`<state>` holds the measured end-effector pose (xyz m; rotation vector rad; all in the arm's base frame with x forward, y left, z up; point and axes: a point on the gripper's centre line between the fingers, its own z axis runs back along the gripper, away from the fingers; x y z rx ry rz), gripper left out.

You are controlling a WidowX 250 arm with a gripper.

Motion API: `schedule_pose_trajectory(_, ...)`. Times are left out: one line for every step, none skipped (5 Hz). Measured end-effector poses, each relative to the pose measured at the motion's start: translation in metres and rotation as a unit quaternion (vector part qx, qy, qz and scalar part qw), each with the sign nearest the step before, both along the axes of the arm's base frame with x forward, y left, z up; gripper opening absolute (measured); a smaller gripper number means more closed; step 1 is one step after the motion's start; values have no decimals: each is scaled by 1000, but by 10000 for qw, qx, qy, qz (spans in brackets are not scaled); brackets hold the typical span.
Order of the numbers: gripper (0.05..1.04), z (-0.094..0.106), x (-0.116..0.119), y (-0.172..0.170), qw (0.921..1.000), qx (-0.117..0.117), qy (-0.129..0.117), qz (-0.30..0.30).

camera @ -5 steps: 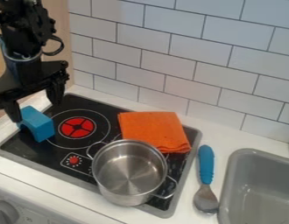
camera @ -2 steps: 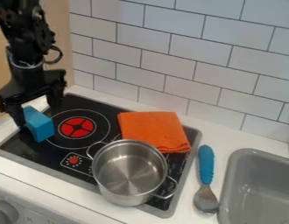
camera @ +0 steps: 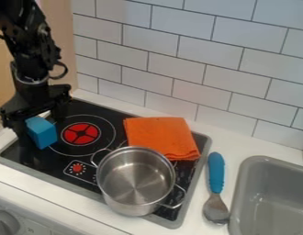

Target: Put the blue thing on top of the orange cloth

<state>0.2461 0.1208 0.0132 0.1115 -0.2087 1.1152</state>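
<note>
White tiles (camera: 178,48) line the wall behind our pale tabletop (camera: 237,137), where we have a black stove (camera: 105,108) set in. Near its left end we see the blue block (camera: 43,134), beside the red burner (camera: 81,133), with our gripper (camera: 41,123) low around it, fingers (camera: 59,109) wide apart to either side, not closed on it. Our orange cloth (camera: 157,133) lies at the stove's far right, behind the pot (camera: 134,181); farther right we have a blue-handled spoon (camera: 216,176) and a gray sink (camera: 237,197)
</note>
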Motion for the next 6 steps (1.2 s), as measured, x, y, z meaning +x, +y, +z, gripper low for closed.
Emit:
schedule_pose_trajectory(948,-5,2,0,10000,-13,-18,-26)
schedule_pose_trajectory(643,-7,0,1,9999,55,-39,-75)
schedule_pose_trajectory(565,-7,0,0,9999,62,-52,-92)
schedule_pose_trajectory(565,-8,0,0,9999,56,-64,-75)
schedule_pose_trajectory(565,-8,-1,1,9999,74,-67,-85)
schedule_pose_trajectory(565,-6,-3,-1,10000,40,-52,-26)
